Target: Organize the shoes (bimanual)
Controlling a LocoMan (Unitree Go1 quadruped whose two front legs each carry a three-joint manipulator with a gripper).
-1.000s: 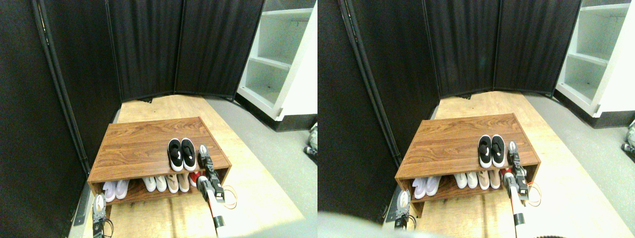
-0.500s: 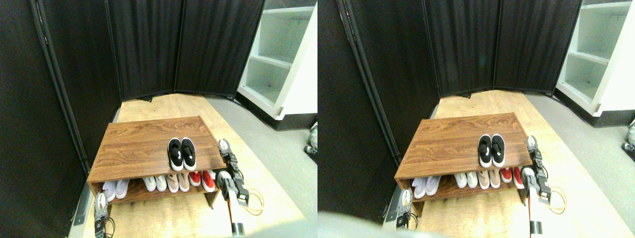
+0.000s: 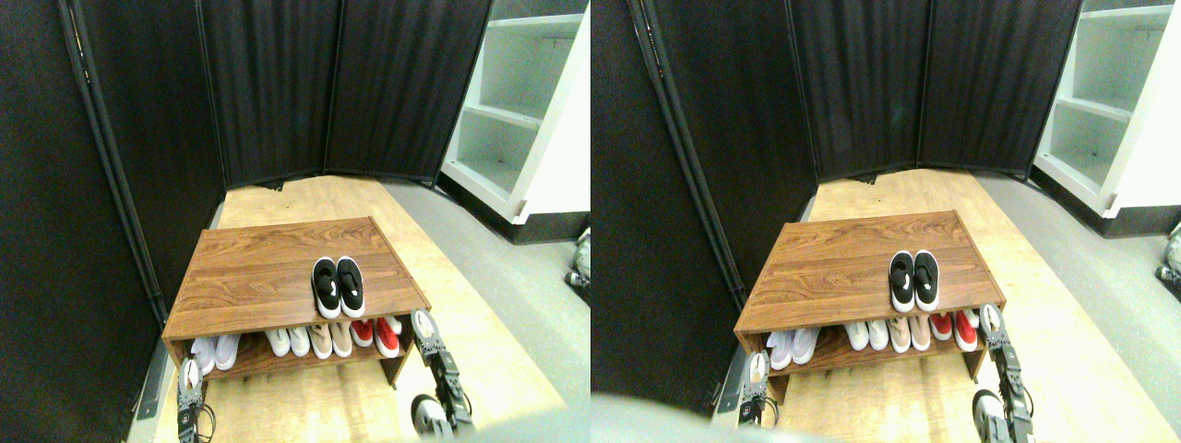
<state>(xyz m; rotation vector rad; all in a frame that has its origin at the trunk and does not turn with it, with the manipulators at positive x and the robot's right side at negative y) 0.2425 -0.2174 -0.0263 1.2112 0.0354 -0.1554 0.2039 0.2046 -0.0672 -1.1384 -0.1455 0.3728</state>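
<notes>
The right gripper [image 3: 425, 326], jaw state unreadable, hangs off the wooden rack's [image 3: 268, 268] front right corner, holding nothing, and could clip that corner if swung inward; the black shoes [image 3: 337, 287] sit paired on the rack top, up and left of it.

Pair of small black slip-on shoes with white soles [image 3: 338, 287] side by side on a low wooden shoe rack [image 3: 268, 277], white, beige and red pairs [image 3: 318, 340] beneath, left hand [image 3: 189, 377] and right hand [image 3: 424, 325] low in front
</notes>
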